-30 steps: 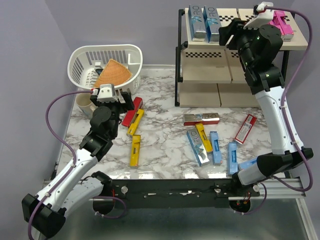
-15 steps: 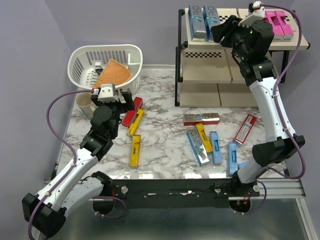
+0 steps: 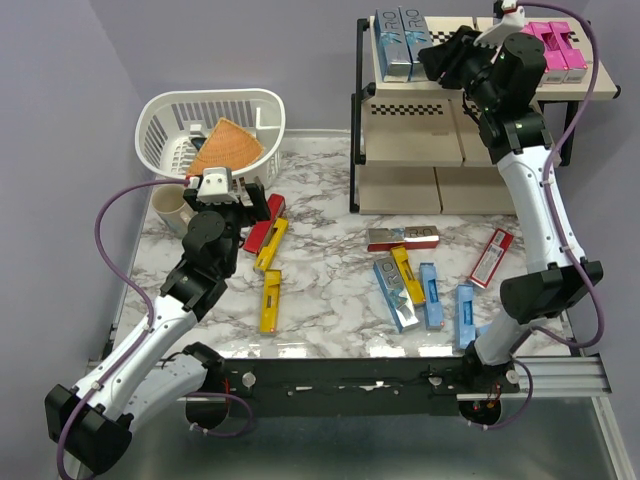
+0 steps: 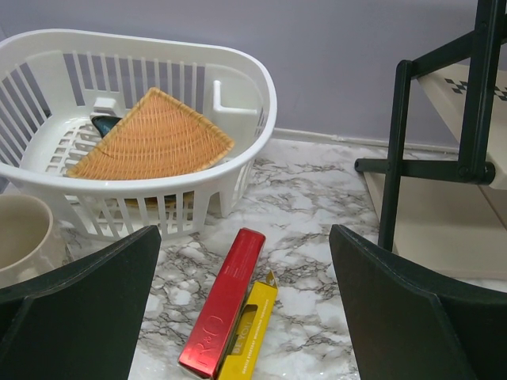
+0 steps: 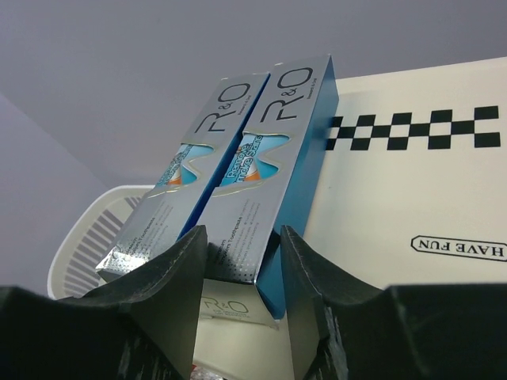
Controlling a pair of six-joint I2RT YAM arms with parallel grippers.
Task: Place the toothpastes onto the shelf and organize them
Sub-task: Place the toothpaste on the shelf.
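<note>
The shelf stands at the back right. Two silver-blue toothpastes lie side by side on its top tier, with pink toothpastes to their right. My right gripper is at the near end of the right silver-blue toothpaste. Its fingers are at the right corner of that end. My left gripper is open and empty. It hovers over a red toothpaste and a yellow toothpaste on the marble table. Several more toothpastes lie scattered on the table.
A white basket holding a wicker piece stands at the back left, and it also shows in the left wrist view. A beige mug stands beside my left gripper. A yellow toothpaste lies alone at front left. The shelf's black frame stands to the right.
My right gripper has moved left along the top tier from the pink toothpastes to the silver-blue pair, which has slid left a little. The left arm has not moved.
</note>
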